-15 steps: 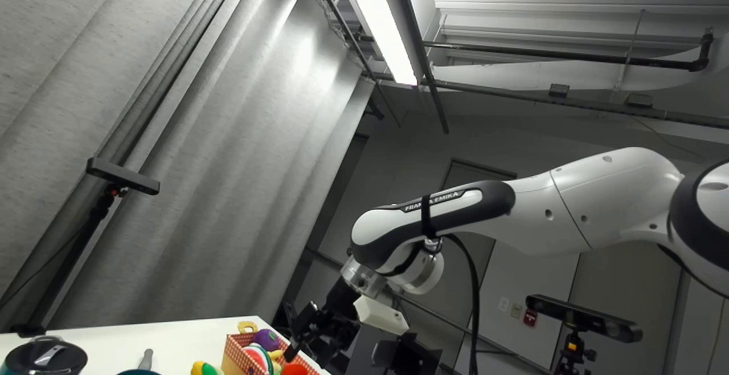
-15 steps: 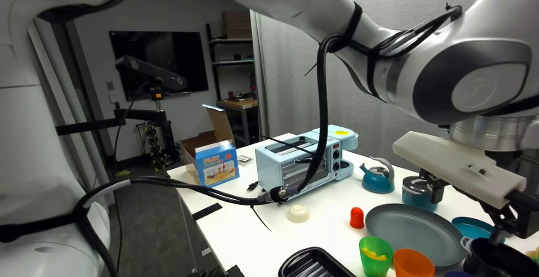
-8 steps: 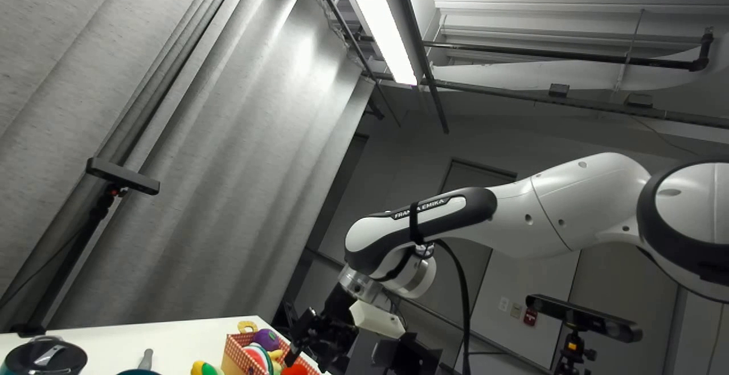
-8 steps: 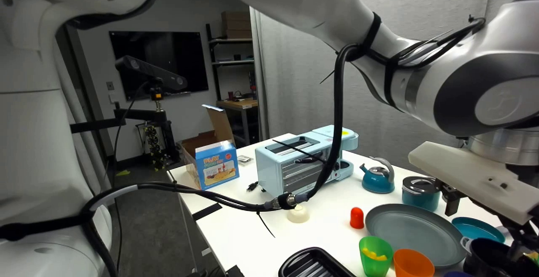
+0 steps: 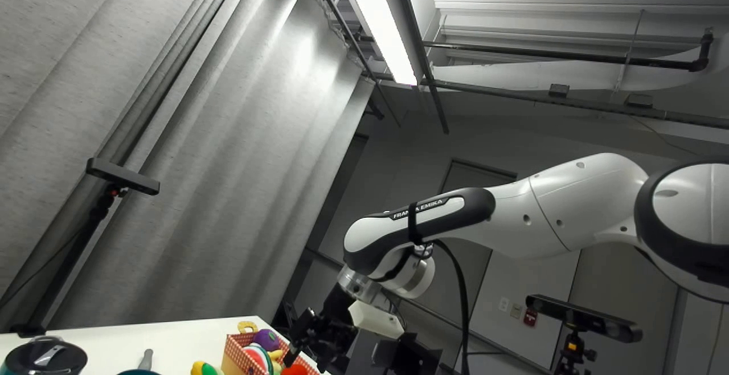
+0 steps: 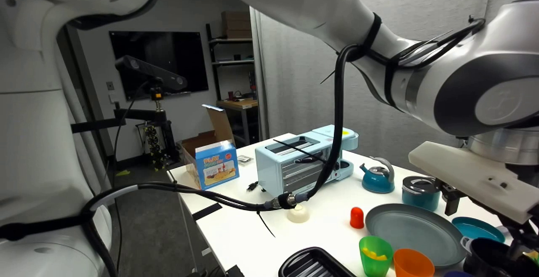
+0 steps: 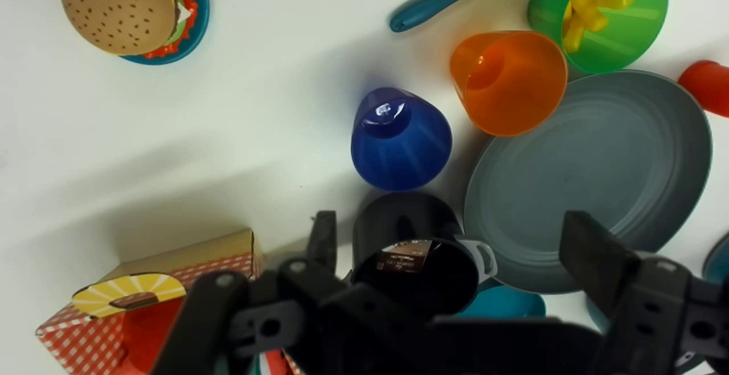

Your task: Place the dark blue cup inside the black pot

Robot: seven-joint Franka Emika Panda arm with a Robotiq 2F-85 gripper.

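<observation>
- Arm (image 5: 535, 210) further out than a second ago
- Gripper (image 7: 451, 221) spread wide
- Black pot (image 7: 398, 215) below, partly hidden by it
- Blue cup (image 7: 404, 153) just ahead of it

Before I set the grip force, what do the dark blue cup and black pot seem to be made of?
The dark blue cup looks like glossy, translucent plastic: bright highlight near its base, wall seeming to pass light. The black pot looks smooth with a faint sheen, perhaps plastic or coated metal; I cannot tell which.
</observation>
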